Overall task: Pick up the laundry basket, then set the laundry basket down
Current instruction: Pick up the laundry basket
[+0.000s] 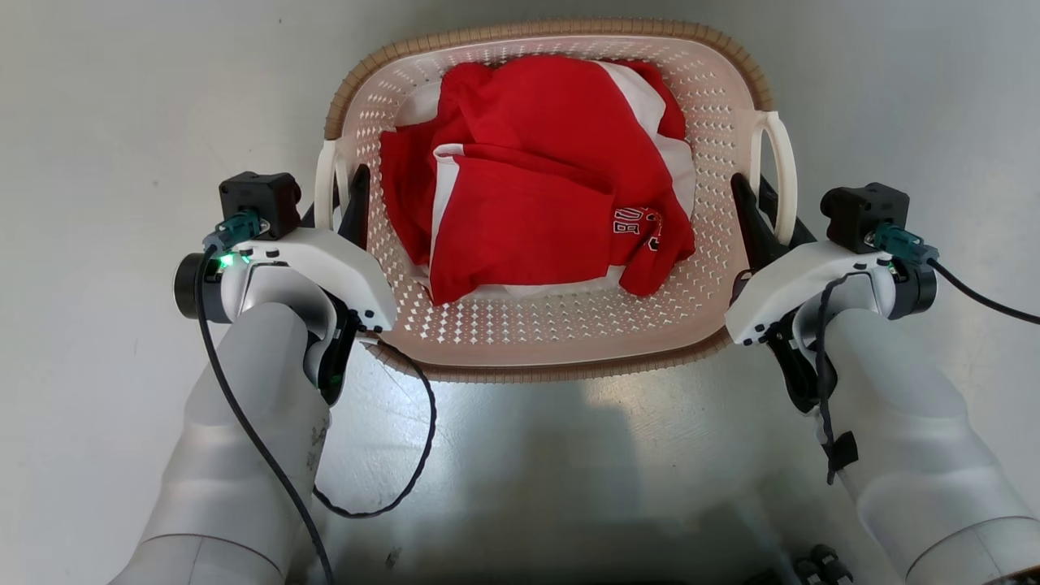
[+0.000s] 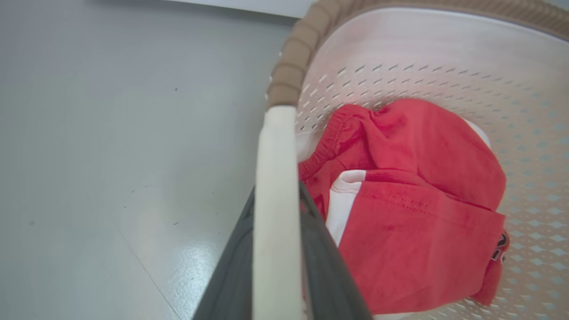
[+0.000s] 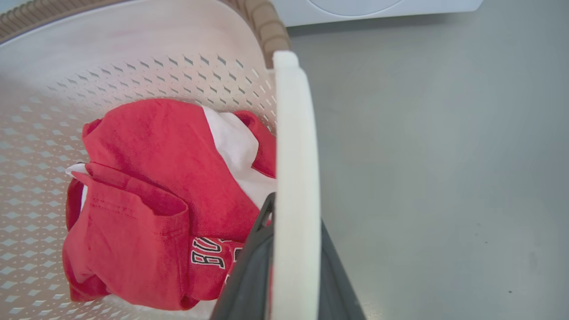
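The laundry basket point(image 1: 569, 370), cream perforated plastic with a brown woven-look rim, lies between my two arms in the head view and holds red and white clothing point(image 1: 536, 179). My left gripper point(image 1: 340, 195) is shut on the basket's white left handle point(image 1: 325, 183); in the left wrist view its dark fingers point(image 2: 231, 275) clasp that handle point(image 2: 275, 178) from both sides. On the other side, my right gripper point(image 1: 764, 207) is shut on the right handle point(image 1: 784, 166), which runs between the dark fingers point(image 3: 249, 275) in the right wrist view. Whether the basket rests on the floor I cannot tell.
Grey glossy floor point(image 1: 122, 122) surrounds the basket. A white washer point(image 3: 364, 6) stands at the far edge of the right wrist view. A black cable point(image 1: 422, 439) loops from my left wrist below the basket's near rim. Dark parts of my base point(image 1: 821, 565) show at the bottom right.
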You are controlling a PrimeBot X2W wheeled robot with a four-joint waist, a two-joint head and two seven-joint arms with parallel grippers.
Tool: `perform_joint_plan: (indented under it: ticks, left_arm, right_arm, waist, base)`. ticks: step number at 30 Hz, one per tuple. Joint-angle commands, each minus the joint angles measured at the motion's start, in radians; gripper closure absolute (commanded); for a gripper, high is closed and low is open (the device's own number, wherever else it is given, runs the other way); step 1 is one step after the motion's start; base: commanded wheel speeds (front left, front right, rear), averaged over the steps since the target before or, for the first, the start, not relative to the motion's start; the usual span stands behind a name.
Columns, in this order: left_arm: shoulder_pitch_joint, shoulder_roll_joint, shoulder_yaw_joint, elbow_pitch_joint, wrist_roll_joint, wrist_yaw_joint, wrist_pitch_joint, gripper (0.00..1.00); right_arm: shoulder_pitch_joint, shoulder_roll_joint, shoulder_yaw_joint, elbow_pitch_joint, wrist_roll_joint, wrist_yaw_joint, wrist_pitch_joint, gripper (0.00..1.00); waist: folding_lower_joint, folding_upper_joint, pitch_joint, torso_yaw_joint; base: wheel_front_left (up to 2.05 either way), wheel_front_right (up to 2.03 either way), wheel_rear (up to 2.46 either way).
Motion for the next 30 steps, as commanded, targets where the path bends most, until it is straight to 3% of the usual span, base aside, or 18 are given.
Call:
perform_joint_plan:
  ticks: [1,12,21,30]
  left_arm:
    - [0.021,0.025,0.006,-0.003,-0.006,-0.007,-0.002,1.0]
    - [0.056,0.025,-0.041,0.055,-0.079,-0.007,-0.002,1.0]
    - [0.092,0.019,-0.137,0.197,-0.199,-0.007,0.004,1.0]
    - [0.157,0.024,-0.23,0.235,-0.316,-0.007,0.057,1.0]
  right_arm:
    - [0.042,0.014,0.017,-0.008,0.001,0.007,-0.007,1.0]
    - [0.067,0.021,0.054,0.053,0.035,0.007,-0.007,1.0]
    - [0.066,0.034,0.145,0.189,0.111,0.007,-0.007,1.0]
    - [0.101,0.044,0.231,0.255,0.219,0.007,0.056,1.0]
  waist:
    - [0.0,0.0,-0.009,-0.002]
    - [0.0,0.0,-0.138,-0.017]
    - [0.0,0.0,-0.314,-0.04]
    - [0.0,0.0,-0.515,-0.059]
  base:
    - [0.0,0.0,0.0]
    - [0.0,0.0,0.0]
    - [0.0,0.0,0.0]
    - [0.0,0.0,0.0]
